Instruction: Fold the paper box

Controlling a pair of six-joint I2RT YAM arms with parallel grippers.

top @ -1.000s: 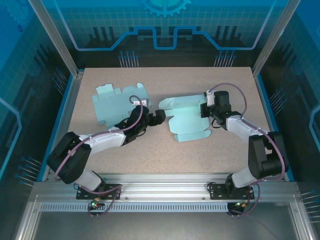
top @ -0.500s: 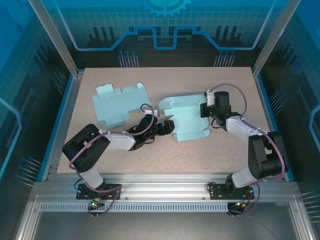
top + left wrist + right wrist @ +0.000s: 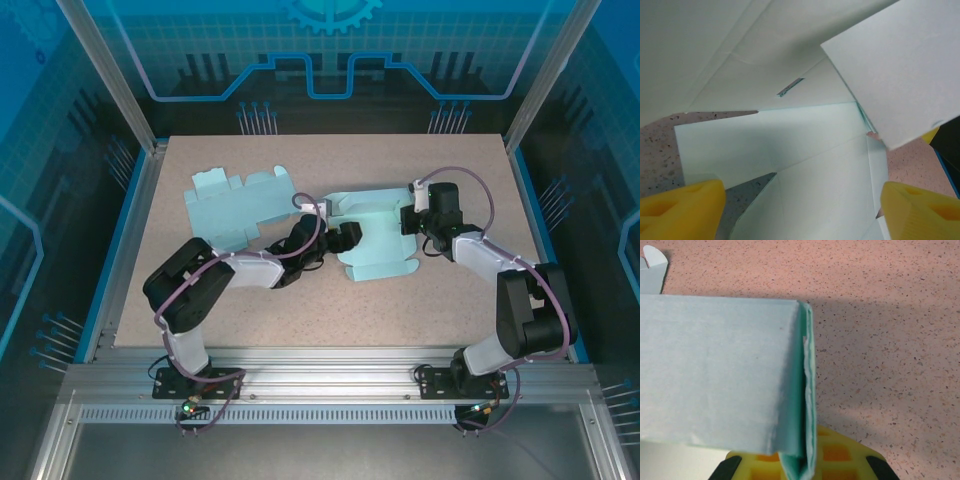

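Note:
The paper box [image 3: 378, 243] is a pale teal blank, partly folded, lying in the middle of the table. My right gripper [image 3: 411, 221] is shut on its doubled-over right wall [image 3: 720, 385], and the paper edge is pinched between the yellow pads [image 3: 840, 455]. My left gripper [image 3: 345, 237] stands open over the box's left part. In the left wrist view its yellow fingertips [image 3: 682, 210] sit wide apart, with flat box panels [image 3: 805, 185] lying between them and a raised flap [image 3: 895, 65] at the upper right.
A second teal blank [image 3: 232, 206] lies flat at the back left of the speckled table [image 3: 300, 300]. Aluminium frame posts and blue walls ring the table. Bare tabletop lies in front of the box and to the far right.
My left arm has swung right, from beside the flat blank to the central box's left side, and its fingers have narrowed a little. The right arm and its grip are unchanged.

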